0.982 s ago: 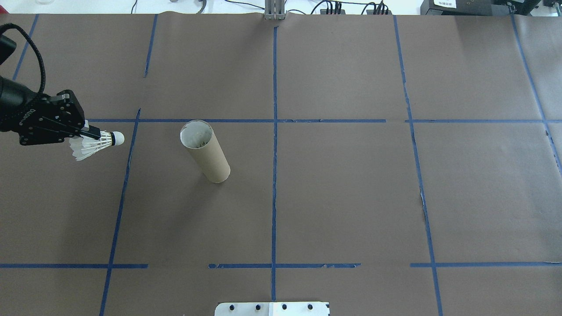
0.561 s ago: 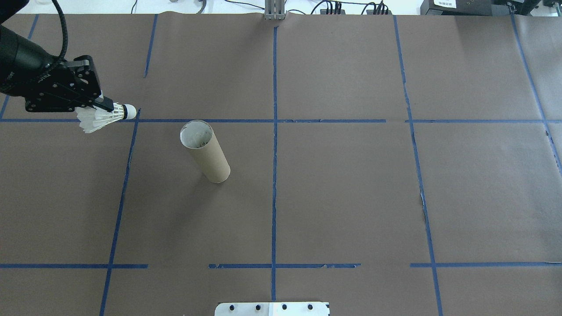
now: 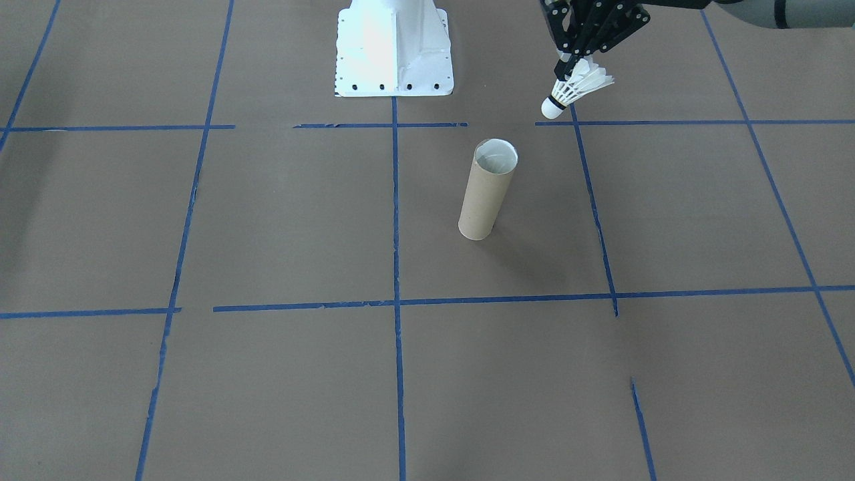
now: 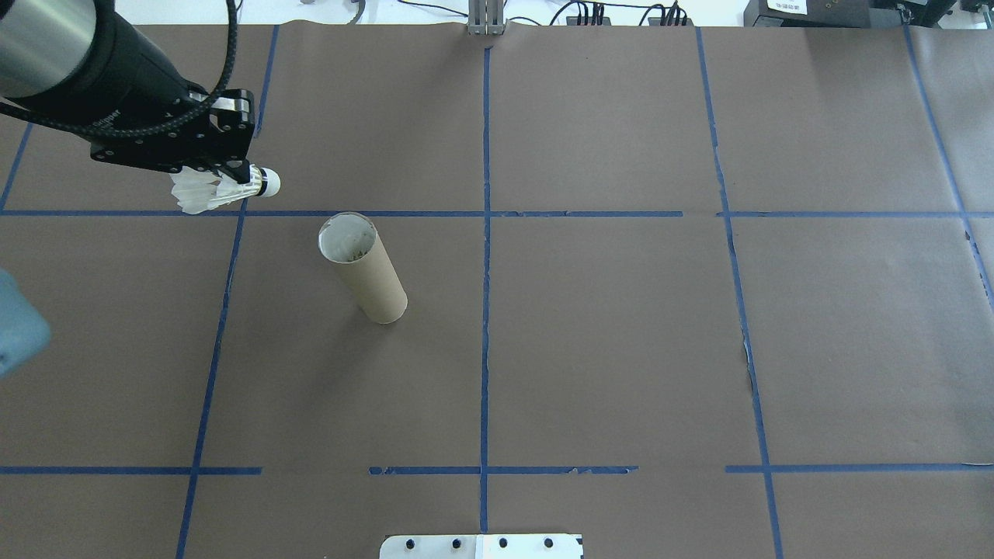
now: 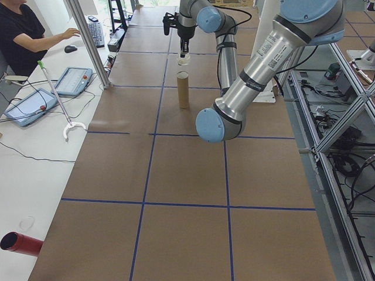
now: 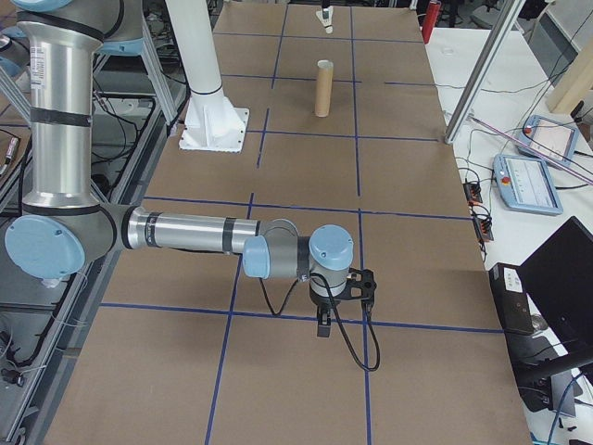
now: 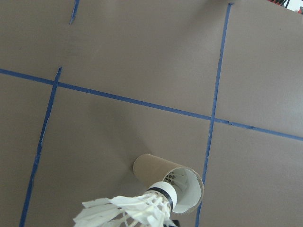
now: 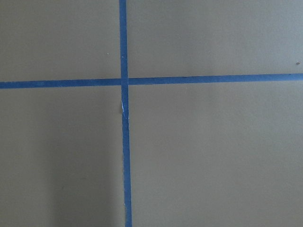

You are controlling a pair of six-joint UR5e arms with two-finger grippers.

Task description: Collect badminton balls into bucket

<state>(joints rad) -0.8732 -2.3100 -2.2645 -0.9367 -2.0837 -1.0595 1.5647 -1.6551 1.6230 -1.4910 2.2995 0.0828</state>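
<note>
Left gripper (image 4: 237, 177) is up in the air at the far-left part of the bench (image 4: 590, 349), fingers clamped on the shuttlecock (image 4: 225, 191) at the base of its feather skirt. Shuttlecock lies roughly sideways in the overhead view, white cork tip with the black band pointing toward the cardboard tube (image 4: 363, 269), feathers trailing back under the gripper body. In the front-facing view the same shuttlecock (image 3: 573, 89) hangs tilted, cork end down and toward the tube (image 3: 487, 190), clear of the bench surface. Shuttlecock is near the tube but not over its mouth; a gap shows between them in both views.

Tube stands upright on the brown paper, open end up, pale inside. The left wrist view looks down into the mouth (image 7: 184, 184), and feathers of another shuttlecock show inside.

Blue tape lines (image 4: 485, 233) grid the bench. White metal base (image 3: 393, 50) sits at the robot side.

Right gripper (image 6: 323, 326) shows only in the right-side view, low over the bench, well apart from the tube; cannot tell the finger state. A person (image 5: 26, 35) sits at the side desk in the left-side view.
</note>
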